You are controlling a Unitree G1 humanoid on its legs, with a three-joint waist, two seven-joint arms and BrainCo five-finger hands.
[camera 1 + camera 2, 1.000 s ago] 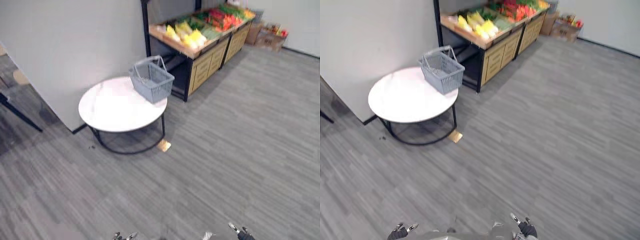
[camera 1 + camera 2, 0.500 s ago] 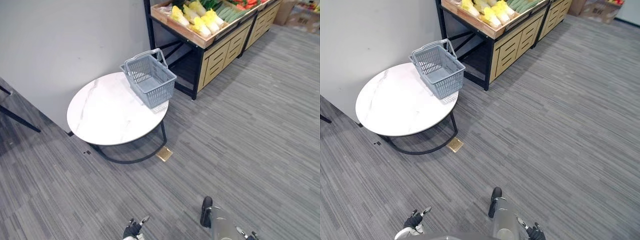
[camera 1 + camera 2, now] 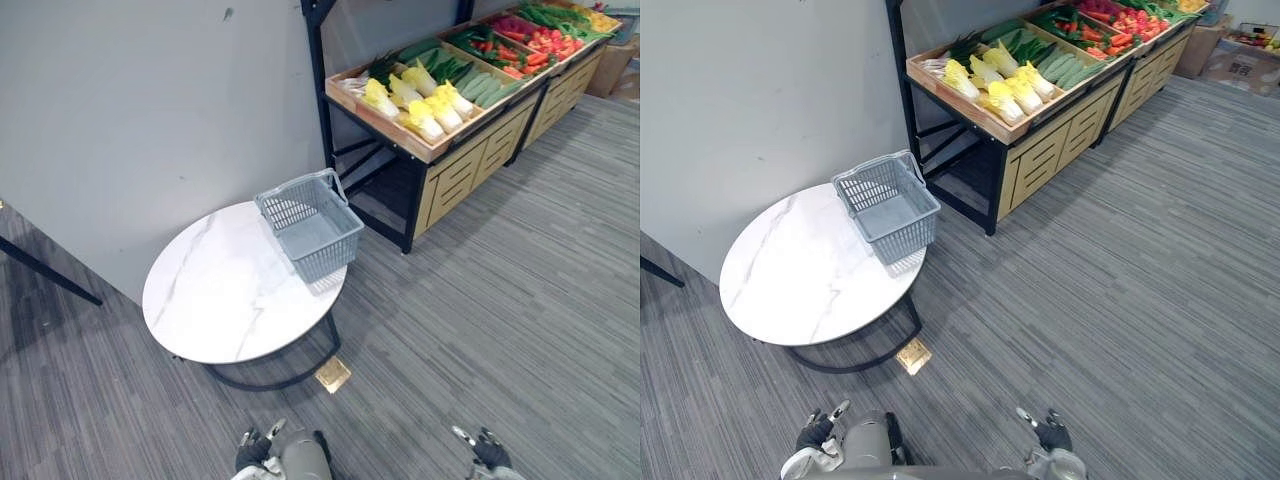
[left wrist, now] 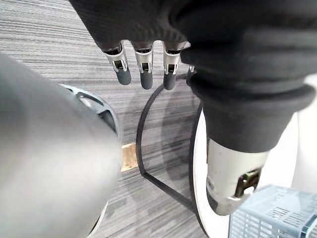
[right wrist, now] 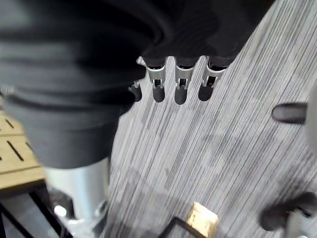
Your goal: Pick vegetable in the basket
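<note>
A grey plastic basket stands empty at the far right edge of a round white marble table. Behind it, a wooden stand holds vegetables: yellow-white cabbages, green cucumbers and red peppers. My left hand and right hand hang high over the floor, far from both basket and stand. In the left wrist view the left hand's fingers hang straight with nothing in them. The right hand's fingers are also straight and empty.
A grey wall rises behind the table. A brass floor plate lies by the table's black frame. Cardboard boxes sit at the far right. Grey carpet stretches between me and the stand.
The whole picture has shifted, so the camera has moved: more of the stand shows and the table lies lower in view. Both hands stay high and empty.
</note>
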